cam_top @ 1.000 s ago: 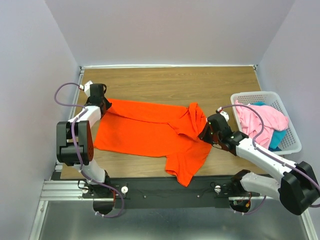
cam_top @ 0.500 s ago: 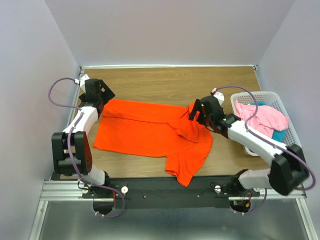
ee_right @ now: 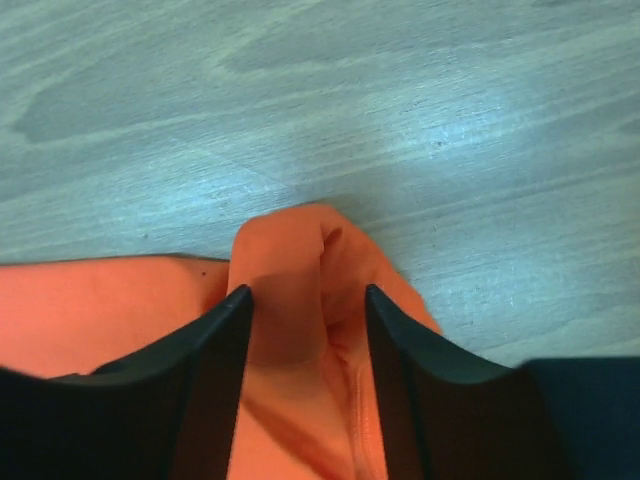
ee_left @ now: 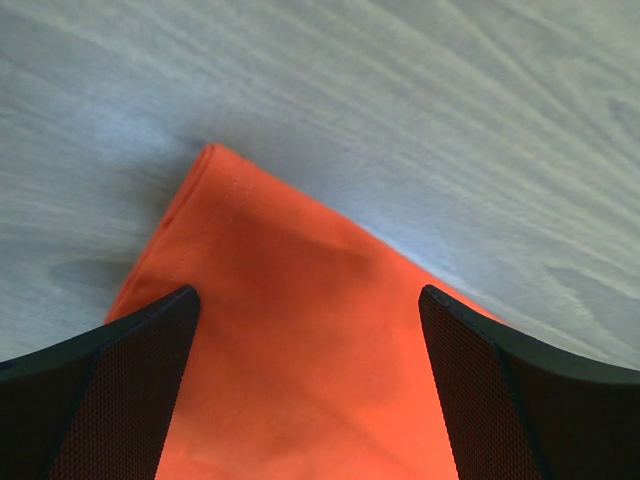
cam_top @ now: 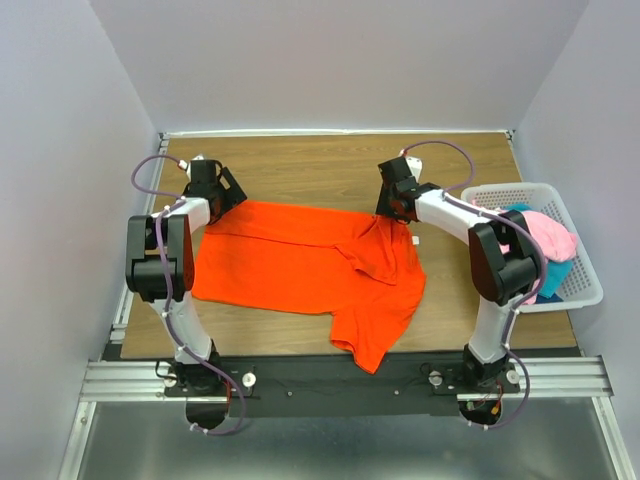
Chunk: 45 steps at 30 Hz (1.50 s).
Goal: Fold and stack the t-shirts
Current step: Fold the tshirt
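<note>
Right pincer astride orange-red t-shirt fold

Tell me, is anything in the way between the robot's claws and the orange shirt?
Nothing visible. The left gripper is open right over a corner of the orange shirt, and the right gripper has a bunched fold of it between its fingers. Only bare wooden table lies around them.

The far strip of the worktop lies bare between the two arms, open for passage. The orange-red t-shirt covers the middle, bunched up high at its right shoulder under the right hand. The white lattice basket, heaped with the pink t-shirt, blocks the right edge. Walls close three sides.
</note>
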Tool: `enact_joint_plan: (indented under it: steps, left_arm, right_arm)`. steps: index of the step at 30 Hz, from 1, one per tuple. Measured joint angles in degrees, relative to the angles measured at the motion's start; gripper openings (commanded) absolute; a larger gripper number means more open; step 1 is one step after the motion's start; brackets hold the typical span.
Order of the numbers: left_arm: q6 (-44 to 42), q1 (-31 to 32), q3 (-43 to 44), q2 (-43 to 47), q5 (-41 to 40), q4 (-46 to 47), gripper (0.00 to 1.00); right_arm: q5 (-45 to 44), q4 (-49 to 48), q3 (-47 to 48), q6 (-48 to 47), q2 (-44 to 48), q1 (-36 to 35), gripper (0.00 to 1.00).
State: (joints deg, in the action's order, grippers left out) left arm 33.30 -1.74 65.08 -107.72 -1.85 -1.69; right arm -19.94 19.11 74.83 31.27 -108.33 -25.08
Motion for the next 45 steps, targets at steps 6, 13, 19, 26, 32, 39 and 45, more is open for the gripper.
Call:
enact_joint_plan:
  steps: [6,13,19,26,32,39,45]
  left_arm:
    - [-0.1,-0.2,0.7,-0.3,0.3,0.2,0.98]
    - [0.2,-1.2,0.7,-0.5,0.2,0.2,0.98]
    - [0.4,-1.6,0.6,-0.5,0.1,0.3,0.98]
    - [0.4,-1.8,0.4,-0.5,-0.7,0.5,0.98]
    - [0.5,-1.9,0.3,-0.5,-0.7,0.6,0.98]
    - [0.4,-1.9,0.1,-0.5,-0.7,1.1,0.98]
    - [0.4,-1.9,0.1,-0.5,-0.7,1.2,0.98]
  right_arm:
    - [1.9,0.3,0.6,-1.0,-1.9,2.1,0.15]
    - [4.7,0.3,0.6,-0.6,-2.0,7.0,0.01]
    - [6.2,0.3,-0.9,-0.4,-1.0,9.4,0.32]
    - [6.3,0.7,-3.2,-0.7,2.3,12.4,0.46]
    - [14.8,-0.2,-3.1,-7.3,5.9,11.5,0.61]
    - [16.8,-0.5,0.5,-19.5,3.5,5.1,0.62]
    - [15.0,-0.2,2.6,-26.3,-1.2,4.8,0.53]
